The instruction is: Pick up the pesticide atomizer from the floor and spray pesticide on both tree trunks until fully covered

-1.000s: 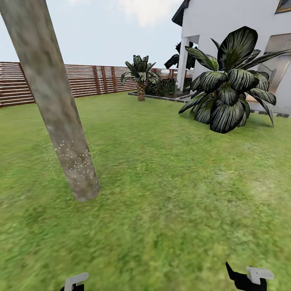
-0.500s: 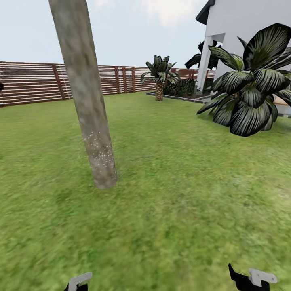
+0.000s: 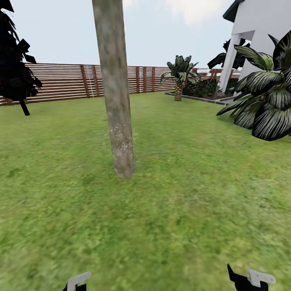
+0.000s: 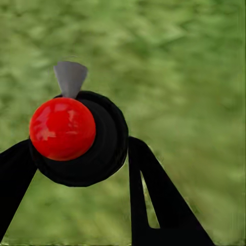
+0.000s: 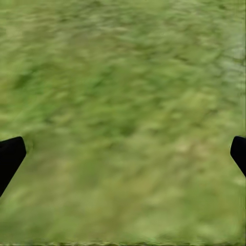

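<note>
Swinging leftward since a second ago, the head camera is now putting the tree trunk (image 3: 116,101) near mid-view, upright on the lawn (image 3: 182,194), pale specks dotting its lower part, likely spray. Between the left pincer's (image 4: 77,169) black fingers (image 4: 154,200), which are pressing on it, sits a dark round body with a red dome and grey nozzle, apparently the pesticide atomizer (image 4: 77,136), carried ready for spraying. Over grass, the right pincer (image 5: 123,154) is hanging spread and empty.

The tree trunk (image 3: 116,105) stands on the lawn (image 3: 182,194), the fence (image 3: 60,82) behind it (a palm (image 3: 179,76) farther right).
</note>
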Available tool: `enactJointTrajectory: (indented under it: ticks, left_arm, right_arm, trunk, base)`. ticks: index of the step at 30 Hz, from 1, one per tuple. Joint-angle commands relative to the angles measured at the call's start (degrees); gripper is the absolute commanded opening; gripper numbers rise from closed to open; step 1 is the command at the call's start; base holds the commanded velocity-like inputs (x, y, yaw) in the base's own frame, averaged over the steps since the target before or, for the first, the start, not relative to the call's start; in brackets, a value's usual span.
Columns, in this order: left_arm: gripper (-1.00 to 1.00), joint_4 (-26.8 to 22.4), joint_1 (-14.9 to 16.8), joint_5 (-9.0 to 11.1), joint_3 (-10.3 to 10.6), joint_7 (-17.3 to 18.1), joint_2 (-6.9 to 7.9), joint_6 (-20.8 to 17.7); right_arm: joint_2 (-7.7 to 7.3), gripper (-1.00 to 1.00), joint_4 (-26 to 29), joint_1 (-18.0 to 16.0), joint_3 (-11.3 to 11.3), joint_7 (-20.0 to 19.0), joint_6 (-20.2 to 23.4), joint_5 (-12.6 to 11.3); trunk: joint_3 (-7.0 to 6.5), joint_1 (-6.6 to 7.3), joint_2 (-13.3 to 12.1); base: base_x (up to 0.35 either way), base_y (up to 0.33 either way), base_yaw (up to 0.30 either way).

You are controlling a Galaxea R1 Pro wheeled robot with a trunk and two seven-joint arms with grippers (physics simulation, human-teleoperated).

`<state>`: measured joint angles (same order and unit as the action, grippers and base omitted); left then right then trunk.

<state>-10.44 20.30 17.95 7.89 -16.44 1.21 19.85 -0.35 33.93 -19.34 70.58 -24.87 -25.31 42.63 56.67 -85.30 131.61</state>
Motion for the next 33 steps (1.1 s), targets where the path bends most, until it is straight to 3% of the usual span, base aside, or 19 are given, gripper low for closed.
enactJointTrajectory:
  ticks: [1, 14, 33]
  left_arm:
    - [-1.00, 0.0, 0.0, 0.0, 0.0, 0.0, 0.01, 0.0]
    - [-1.00, 0.3, 0.0, 0.0, 0.0, 0.0, 0.11, -0.1]
    - [-1.00, 0.2, 0.0, 0.0, 0.0, 0.0, 0.10, -0.1]
  right_arm:
    - [0.00, 1.00, 0.0, 0.0, 0.0, 0.0, 0.0, 0.0]
    - [0.00, 1.00, 0.0, 0.1, 0.0, 0.0, 0.0, 0.0]
    - [0.00, 1.00, 0.1, 0.1, 0.0, 0.0, 0.0, 0.0]
  trunk:
    - [0.00, 0.00, 0.0]
    - [0.00, 0.00, 0.0]
    - [0.00, 0.00, 0.0]
  base:
    - [-0.343, 0.000, 0.279]
    - [-0.343, 0.000, 0.279]
    - [-0.017, 0.000, 0.279]
